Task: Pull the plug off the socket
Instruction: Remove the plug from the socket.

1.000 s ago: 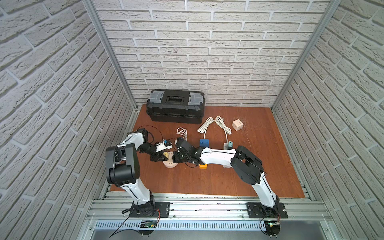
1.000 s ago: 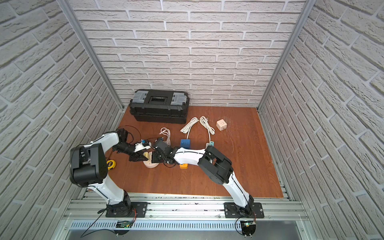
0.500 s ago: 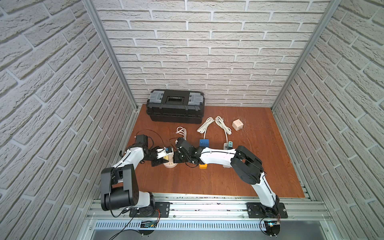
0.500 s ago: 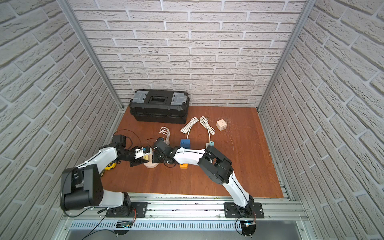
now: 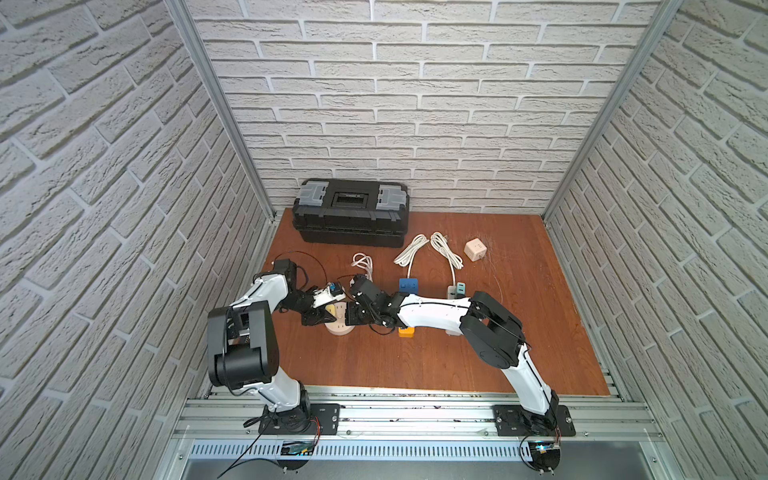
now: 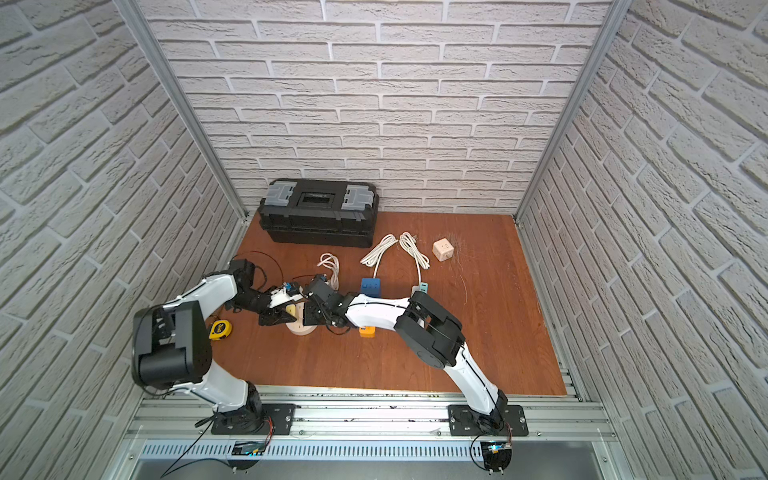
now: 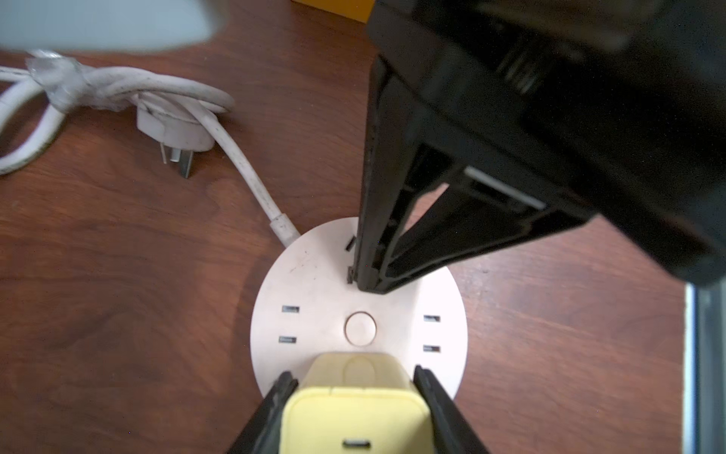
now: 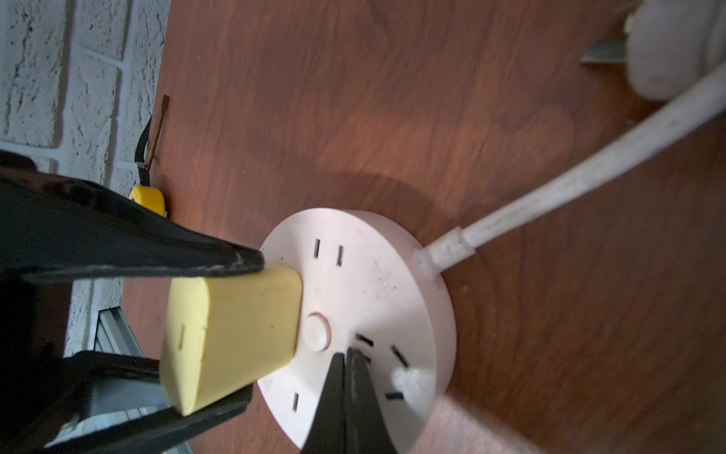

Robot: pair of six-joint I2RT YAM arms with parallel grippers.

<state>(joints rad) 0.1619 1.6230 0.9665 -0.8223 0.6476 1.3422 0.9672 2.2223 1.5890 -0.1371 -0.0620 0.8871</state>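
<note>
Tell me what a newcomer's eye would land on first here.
The pale yellow plug, clamped by the left gripper, sits on the round white socket at the left-centre of the wooden tabletop. Beside it, the shut right gripper rests its tips on the socket's face. A black toolbox stands against the back wall.
</note>
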